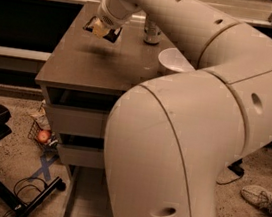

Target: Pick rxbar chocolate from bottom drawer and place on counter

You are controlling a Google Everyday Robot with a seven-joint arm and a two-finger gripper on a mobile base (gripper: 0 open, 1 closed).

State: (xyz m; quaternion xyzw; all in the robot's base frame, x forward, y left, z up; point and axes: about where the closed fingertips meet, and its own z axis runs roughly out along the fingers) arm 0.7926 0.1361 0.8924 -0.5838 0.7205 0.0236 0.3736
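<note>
My gripper [102, 29] hangs just above the back left part of the counter [96, 67]. It is opening around the rxbar chocolate [113, 36], a flat black wrapper that sticks out on both sides of the yellowish fingers. A dark shadow lies on the counter under it. The bottom drawer [86, 194] is pulled open at the foot of the cabinet; a strip of its pale floor shows, and my arm hides the rest. My arm's large pale body fills the right and middle of the view.
A white bowl [173, 60] stands on the counter's right side, partly behind my arm, with a metal can [152, 32] behind it. On the floor are an apple in a wire basket [44, 136], a blue tape X [44, 168], black stand legs [12, 196] and a shoe [260, 196].
</note>
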